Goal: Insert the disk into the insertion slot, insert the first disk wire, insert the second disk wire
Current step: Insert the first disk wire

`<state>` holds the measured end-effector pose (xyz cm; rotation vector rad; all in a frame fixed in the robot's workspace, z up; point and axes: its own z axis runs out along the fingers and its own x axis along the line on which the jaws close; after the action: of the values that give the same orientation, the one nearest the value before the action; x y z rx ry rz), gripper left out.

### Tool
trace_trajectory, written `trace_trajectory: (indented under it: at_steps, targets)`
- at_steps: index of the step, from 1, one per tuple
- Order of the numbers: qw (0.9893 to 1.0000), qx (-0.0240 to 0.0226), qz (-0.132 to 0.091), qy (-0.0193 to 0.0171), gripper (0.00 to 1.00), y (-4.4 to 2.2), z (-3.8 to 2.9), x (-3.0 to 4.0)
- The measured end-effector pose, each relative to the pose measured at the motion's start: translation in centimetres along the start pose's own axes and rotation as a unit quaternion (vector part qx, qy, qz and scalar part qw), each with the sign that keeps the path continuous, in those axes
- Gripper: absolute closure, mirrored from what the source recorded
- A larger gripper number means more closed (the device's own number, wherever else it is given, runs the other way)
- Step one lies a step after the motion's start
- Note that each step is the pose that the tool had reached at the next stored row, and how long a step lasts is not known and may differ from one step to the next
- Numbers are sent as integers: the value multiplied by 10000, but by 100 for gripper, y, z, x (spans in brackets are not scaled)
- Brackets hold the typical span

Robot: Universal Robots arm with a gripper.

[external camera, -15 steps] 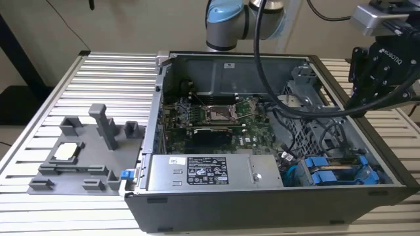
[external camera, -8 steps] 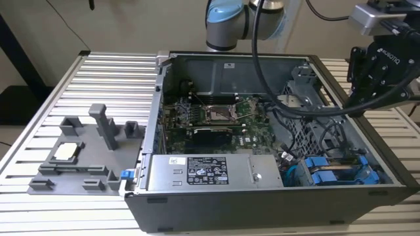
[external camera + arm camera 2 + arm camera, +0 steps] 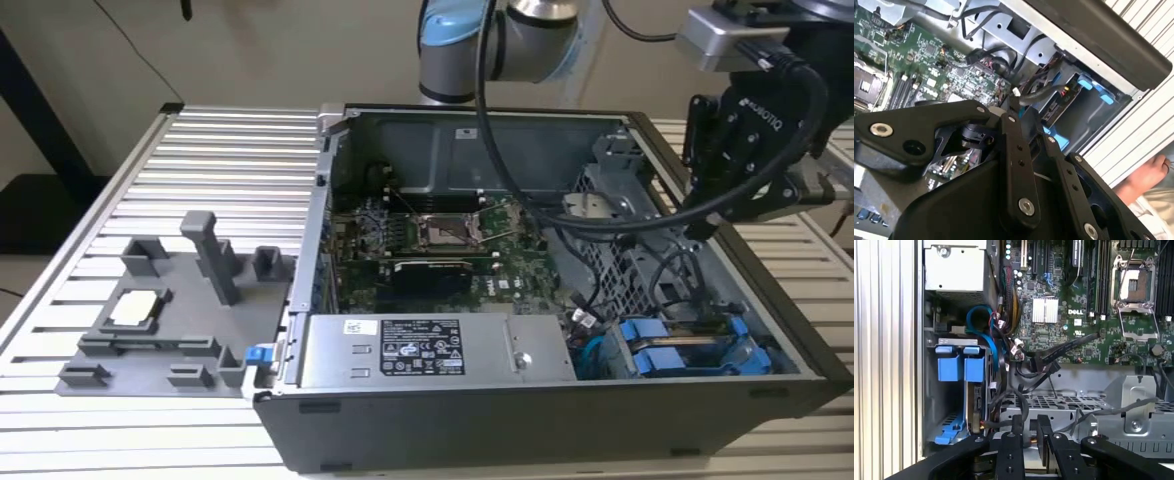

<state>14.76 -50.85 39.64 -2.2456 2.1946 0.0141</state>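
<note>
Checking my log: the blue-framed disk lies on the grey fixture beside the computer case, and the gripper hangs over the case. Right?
Not quite. The exterior view shows the disk inside the computer case, in its corner bay, not on the grey fixture. The gripper does hang over the case.

We see an open case [image 3: 534,418] on a slatted table [image 3: 227,160], a motherboard [image 3: 414,275] and a stickered grey box [image 3: 427,350] inside it, and a grey fixture [image 3: 187,322] beside it.
</note>
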Motion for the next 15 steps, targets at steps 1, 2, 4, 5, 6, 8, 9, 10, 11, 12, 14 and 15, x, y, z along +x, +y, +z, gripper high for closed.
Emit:
trace_trajectory:
  at_steps: [1,2,4,5,6,8,9,10,11,12,14,15]
  targets:
    - [10000,0,-2,0,73,37,1,-2]
    - [10000,0,-5,0,73,71,1,-4]
    - [10000,0,-13,0,73,139,3,-6]
    - [10000,0,-18,0,73,172,3,-7]
    - [10000,0,-25,0,73,202,4,-7]
    - [10000,0,-45,0,73,258,5,-9]
    - [10000,0,-56,0,73,285,6,-9]
    - [10000,-1,-68,0,73,313,6,-10]
    - [10000,0,-81,0,73,338,7,-10]
    - [9999,-1,-100,0,73,362,8,-11]
    - [9999,-1,-135,3,73,408,8,-12]
    - [9999,-1,-153,3,73,430,8,-12]
